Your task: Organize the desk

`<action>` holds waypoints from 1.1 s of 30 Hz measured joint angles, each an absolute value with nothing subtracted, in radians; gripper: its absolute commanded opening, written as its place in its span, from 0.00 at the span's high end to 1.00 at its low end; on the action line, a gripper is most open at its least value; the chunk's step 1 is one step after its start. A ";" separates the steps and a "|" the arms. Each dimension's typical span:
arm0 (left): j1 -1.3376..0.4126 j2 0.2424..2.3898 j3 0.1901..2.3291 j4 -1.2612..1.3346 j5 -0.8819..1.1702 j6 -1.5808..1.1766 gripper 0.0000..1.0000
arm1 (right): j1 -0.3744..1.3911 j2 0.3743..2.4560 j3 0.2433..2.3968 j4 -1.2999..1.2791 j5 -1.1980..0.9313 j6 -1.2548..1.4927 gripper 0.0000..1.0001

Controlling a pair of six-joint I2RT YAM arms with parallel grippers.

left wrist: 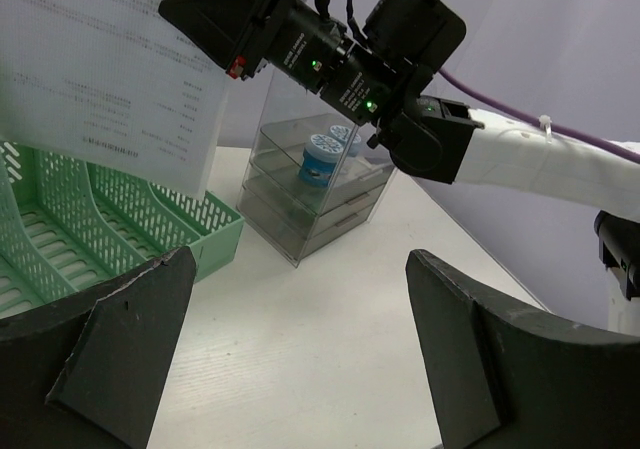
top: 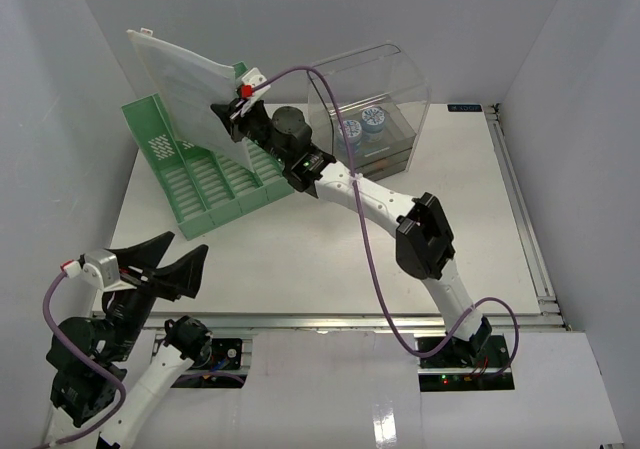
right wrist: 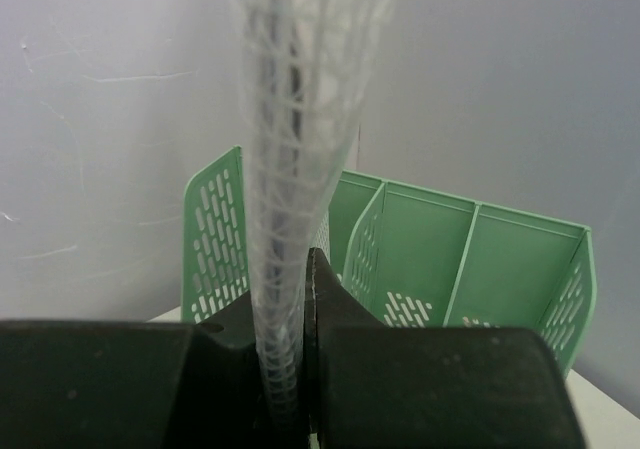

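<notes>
The white desk (top: 330,259) carries a green slotted file rack (top: 205,184) at the back left and a clear plastic drawer box (top: 375,119) behind the middle. My right gripper (top: 232,109) is shut on a translucent mesh document pouch (top: 185,89) with printed paper inside, holding it upright above the rack. In the right wrist view the pouch (right wrist: 290,169) is pinched edge-on between the fingers (right wrist: 345,309), over the rack's slots (right wrist: 430,259). My left gripper (top: 165,269) is open and empty above the desk's front left corner; its view shows the pouch (left wrist: 110,69) and rack (left wrist: 90,219).
Two blue-lidded jars (top: 362,124) sit in the drawer box, also seen in the left wrist view (left wrist: 325,154). A metal rail (top: 350,321) runs along the desk's front edge and another along the right side (top: 525,209). White walls enclose the desk.
</notes>
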State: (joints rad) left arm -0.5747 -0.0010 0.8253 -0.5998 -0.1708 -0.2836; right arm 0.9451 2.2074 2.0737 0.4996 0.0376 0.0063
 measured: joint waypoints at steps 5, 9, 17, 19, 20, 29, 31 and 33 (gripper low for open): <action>-0.575 -0.001 0.842 -0.599 -0.187 -0.298 0.02 | 0.950 2.214 2.043 0.551 0.040 0.011 0.92; -0.575 -0.001 0.850 -0.599 -0.197 -0.312 0.02 | 0.950 2.242 2.040 0.579 0.047 0.025 0.92; -0.575 -0.001 0.865 -0.599 -0.199 -0.334 0.02 | 0.967 2.310 2.040 0.578 0.095 0.065 0.92; -0.575 -0.001 0.866 -0.599 -0.199 -0.339 0.02 | 0.978 2.327 2.045 0.579 0.109 0.072 0.92; -0.575 -0.001 0.866 -0.599 -0.198 -0.343 0.02 | 0.984 2.338 2.062 0.579 0.117 0.075 0.92; -0.575 -0.001 0.859 -0.599 -0.195 -0.359 0.02 | 1.024 2.427 2.187 0.579 0.192 0.103 0.92; -0.575 -0.001 0.859 -0.599 -0.194 -0.360 0.02 | 1.026 2.443 2.206 0.579 0.208 0.116 0.92; -0.575 -0.001 0.858 -0.599 -0.194 -0.362 0.02 | 1.027 2.457 2.225 0.577 0.220 0.127 0.92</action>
State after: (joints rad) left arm -0.5747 -0.0010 0.8582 -0.5995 -0.1938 -0.3622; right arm 1.0268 2.4565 2.2250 0.5775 0.2199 0.1273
